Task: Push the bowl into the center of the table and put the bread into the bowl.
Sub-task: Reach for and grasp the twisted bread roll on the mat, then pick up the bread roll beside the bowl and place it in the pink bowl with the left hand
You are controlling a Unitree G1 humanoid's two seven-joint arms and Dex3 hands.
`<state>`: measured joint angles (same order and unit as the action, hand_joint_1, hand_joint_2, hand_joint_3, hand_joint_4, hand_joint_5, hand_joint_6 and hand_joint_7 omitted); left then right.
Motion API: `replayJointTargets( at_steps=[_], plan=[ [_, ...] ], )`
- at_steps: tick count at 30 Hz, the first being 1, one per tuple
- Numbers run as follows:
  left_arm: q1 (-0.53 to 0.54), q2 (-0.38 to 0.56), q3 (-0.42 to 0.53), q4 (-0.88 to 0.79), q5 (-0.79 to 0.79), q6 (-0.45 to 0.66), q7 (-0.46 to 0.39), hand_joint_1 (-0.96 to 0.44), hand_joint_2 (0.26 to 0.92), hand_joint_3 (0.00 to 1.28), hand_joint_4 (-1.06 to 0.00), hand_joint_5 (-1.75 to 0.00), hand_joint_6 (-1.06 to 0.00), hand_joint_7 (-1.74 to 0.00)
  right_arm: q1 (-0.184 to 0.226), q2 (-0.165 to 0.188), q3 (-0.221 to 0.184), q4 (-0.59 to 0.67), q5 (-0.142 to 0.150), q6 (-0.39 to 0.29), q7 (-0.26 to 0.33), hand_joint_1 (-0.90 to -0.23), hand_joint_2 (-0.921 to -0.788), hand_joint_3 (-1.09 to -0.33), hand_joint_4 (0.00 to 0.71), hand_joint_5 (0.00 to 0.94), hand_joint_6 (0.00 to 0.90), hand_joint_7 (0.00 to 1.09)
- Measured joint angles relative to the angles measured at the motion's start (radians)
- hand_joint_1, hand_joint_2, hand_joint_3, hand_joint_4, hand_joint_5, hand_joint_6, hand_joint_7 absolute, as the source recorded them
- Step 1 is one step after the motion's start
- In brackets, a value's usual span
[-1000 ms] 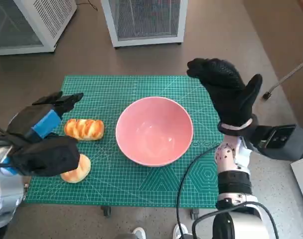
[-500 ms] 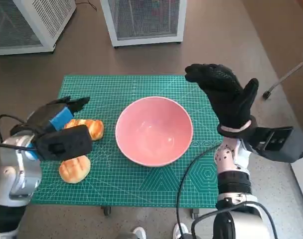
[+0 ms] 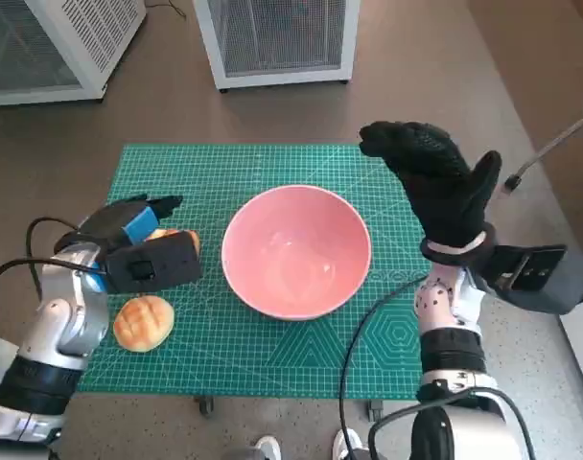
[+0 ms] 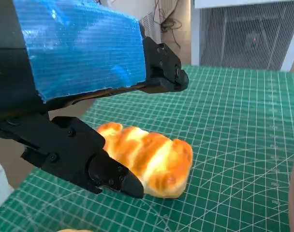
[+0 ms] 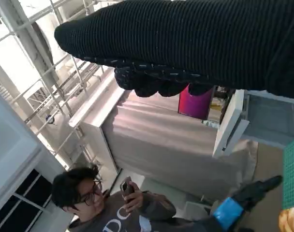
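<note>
Golden and round, a bun (image 3: 144,322) is seen nearest on the green cutting mat (image 3: 272,364), near its left edge. Just beyond it, an elongated bread roll (image 4: 148,159) is straddled by the spread fingers (image 4: 110,175) of the left hand (image 3: 128,225), which hold nothing. The pink bowl (image 3: 297,251) is found about mid-mat, apart from both loaves. The right hand (image 3: 435,182) is raised above the mat's far right part, fingers apart and empty. Two white wire-fronted cabinets (image 3: 277,38) are seen farthest off.
</note>
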<state>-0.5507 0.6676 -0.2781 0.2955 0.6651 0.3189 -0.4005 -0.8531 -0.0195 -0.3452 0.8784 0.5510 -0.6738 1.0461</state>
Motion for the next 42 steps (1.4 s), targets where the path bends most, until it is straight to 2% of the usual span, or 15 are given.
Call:
replayJointTargets(
  at_steps=[10, 13, 16, 17, 20, 21, 22, 23, 24, 26, 30, 35, 42],
  plan=[
    [-0.051, -0.041, -0.039, 0.173, 0.0, -0.043, 0.033, -0.07, 0.799, 0.02, -0.37, -0.05, -0.48, -0.07, 0.0, -0.001, 0.0, -0.004, -0.001, -0.002, -0.005, -0.469, -0.921, -0.451, 0.39, 0.004, 0.583, 0.0],
    [-0.067, -0.048, -0.056, 0.228, 0.001, -0.066, 0.048, -0.05, 0.819, 0.02, -0.46, -0.05, -0.54, -0.09, 0.001, 0.0, 0.001, -0.008, -0.001, -0.002, -0.008, -0.471, -0.921, -0.452, 0.39, 0.003, 0.583, 0.0],
    [-0.086, -0.051, -0.076, 0.288, 0.011, -0.085, 0.066, -0.04, 0.843, 0.03, -0.64, -0.13, -0.63, -0.13, 0.001, 0.0, 0.003, -0.014, -0.001, -0.002, -0.009, -0.474, -0.921, -0.453, 0.391, 0.003, 0.583, 0.0],
    [-0.091, -0.051, -0.081, 0.3, 0.017, -0.088, 0.072, -0.03, 0.85, 0.03, -0.65, -0.17, -0.64, -0.13, 0.002, 0.0, 0.004, -0.016, -0.001, -0.002, -0.01, -0.475, -0.921, -0.453, 0.391, 0.003, 0.583, 0.0],
    [-0.106, -0.05, -0.096, 0.329, 0.034, -0.098, 0.087, -0.03, 0.88, 0.01, -0.63, -0.42, -0.71, -0.17, 0.004, 0.0, 0.004, -0.022, -0.001, -0.002, -0.01, -0.478, -0.921, -0.453, 0.39, 0.002, 0.583, 0.0],
    [-0.11, -0.05, -0.099, 0.335, 0.038, -0.101, 0.089, 0.04, 0.888, 0.04, -0.62, -0.6, -0.73, -0.18, 0.004, 0.0, 0.005, -0.024, -0.001, -0.002, -0.01, -0.479, -0.921, -0.453, 0.39, 0.002, 0.583, 0.0],
    [-0.114, -0.05, -0.103, 0.341, 0.04, -0.105, 0.092, 0.16, 0.9, 0.09, -0.6, -0.87, -0.72, -0.29, 0.005, 0.001, 0.006, -0.027, -0.001, -0.002, -0.01, -0.479, -0.921, -0.454, 0.39, 0.002, 0.583, 0.0],
    [-0.117, -0.05, -0.106, 0.348, 0.042, -0.109, 0.095, 0.1, 0.907, 0.1, -0.61, -1.03, -0.66, -0.6, 0.005, 0.001, 0.007, -0.029, -0.001, -0.002, -0.011, -0.479, -0.921, -0.454, 0.389, 0.001, 0.583, 0.0],
    [-0.12, -0.05, -0.107, 0.354, 0.043, -0.112, 0.099, 0.06, 0.912, 0.12, -0.61, -1.14, -0.62, -0.8, 0.006, 0.001, 0.008, -0.033, -0.001, -0.002, -0.011, -0.478, -0.921, -0.454, 0.389, 0.001, 0.583, 0.0],
    [-0.124, -0.047, -0.109, 0.363, 0.044, -0.119, 0.104, 0.03, 0.916, 0.12, -0.61, -1.23, -0.61, -0.96, 0.007, 0.001, 0.009, -0.037, -0.001, -0.002, -0.011, -0.477, -0.921, -0.455, 0.389, 0.001, 0.583, 0.0],
    [-0.132, -0.044, -0.109, 0.374, 0.042, -0.129, 0.104, 0.01, 0.919, 0.1, -0.62, -1.27, -0.62, -1.11, 0.01, 0.001, 0.009, -0.042, -0.001, -0.002, -0.012, -0.475, -0.921, -0.456, 0.389, 0.001, 0.582, 0.0],
    [-0.131, -0.034, -0.105, 0.362, 0.038, -0.131, 0.096, 0.0, 0.92, 0.1, -0.62, -1.25, -0.61, -1.16, 0.012, 0.001, 0.01, -0.047, 0.0, -0.002, -0.012, -0.474, -0.921, -0.456, 0.388, 0.0, 0.582, 0.0],
    [-0.076, -0.001, -0.05, 0.178, 0.01, -0.092, 0.04, 0.0, 0.92, 0.1, -0.61, -1.22, -0.63, -1.2, 0.015, 0.003, 0.011, -0.049, 0.0, -0.001, -0.012, -0.474, -0.921, -0.455, 0.385, 0.0, 0.585, 0.0]
  ],
)
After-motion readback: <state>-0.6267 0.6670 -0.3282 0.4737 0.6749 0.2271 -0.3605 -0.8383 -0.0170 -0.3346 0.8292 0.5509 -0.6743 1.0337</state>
